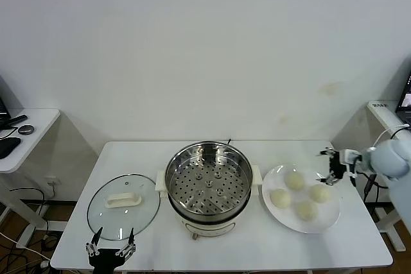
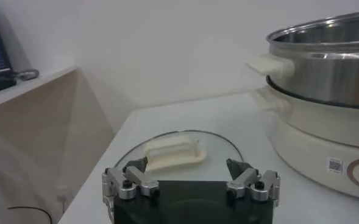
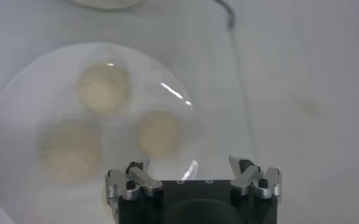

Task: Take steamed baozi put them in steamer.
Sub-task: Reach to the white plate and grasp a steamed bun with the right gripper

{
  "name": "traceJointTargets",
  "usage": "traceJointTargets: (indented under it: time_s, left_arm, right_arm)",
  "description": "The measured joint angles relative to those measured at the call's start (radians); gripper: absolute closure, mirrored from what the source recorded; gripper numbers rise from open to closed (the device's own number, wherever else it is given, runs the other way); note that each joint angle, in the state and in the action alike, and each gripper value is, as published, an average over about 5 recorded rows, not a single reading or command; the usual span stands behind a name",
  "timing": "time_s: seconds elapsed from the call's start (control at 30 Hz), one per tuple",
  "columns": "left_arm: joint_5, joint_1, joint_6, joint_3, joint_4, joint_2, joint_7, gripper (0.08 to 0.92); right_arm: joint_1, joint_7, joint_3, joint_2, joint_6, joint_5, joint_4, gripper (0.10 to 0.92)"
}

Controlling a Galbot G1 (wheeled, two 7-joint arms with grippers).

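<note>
Nothing moved yet: we see all four baozi (image 1: 295, 180) on the plate (image 1: 331, 218) at 3 o'clock of the empty steamer (image 1: 208, 178); right gripper (image 1: 332, 166) hovers wide-open, empty; left gripper (image 1: 111, 249) parked, open.

Four baozi (image 1: 295, 180), one plate (image 1: 326, 219), one steamer (image 1: 208, 178), one glass lid (image 1: 124, 206).

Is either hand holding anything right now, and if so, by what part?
Nothing is held. The right hand is open above the round white plate of buns; the left hand is open near the round glass lid.
</note>
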Motion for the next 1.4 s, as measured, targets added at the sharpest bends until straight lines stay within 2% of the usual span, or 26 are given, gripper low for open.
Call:
traceJointTargets:
  time_s: [0.3, 0.67, 1.4]
  left_arm:
    - [0.0, 0.002, 0.001, -0.015, 0.001, 0.001, 0.009, 0.177]
    - [0.0, -0.003, 0.003, -0.02, 0.0, -0.001, 0.015, 0.177]
    - [-0.004, -0.012, 0.011, -0.021, 0.008, 0.0, 0.021, 0.177]
  right_arm:
    - [0.179, -0.091, -0.195, 0.115, 0.079, -0.088, -0.205, 0.203]
    - [0.257, -0.104, -0.271, 0.206, 0.109, -0.136, -0.355, 0.203]
    - [0.274, -0.078, -0.285, 0.289, 0.124, -0.218, -0.474, 0.203]
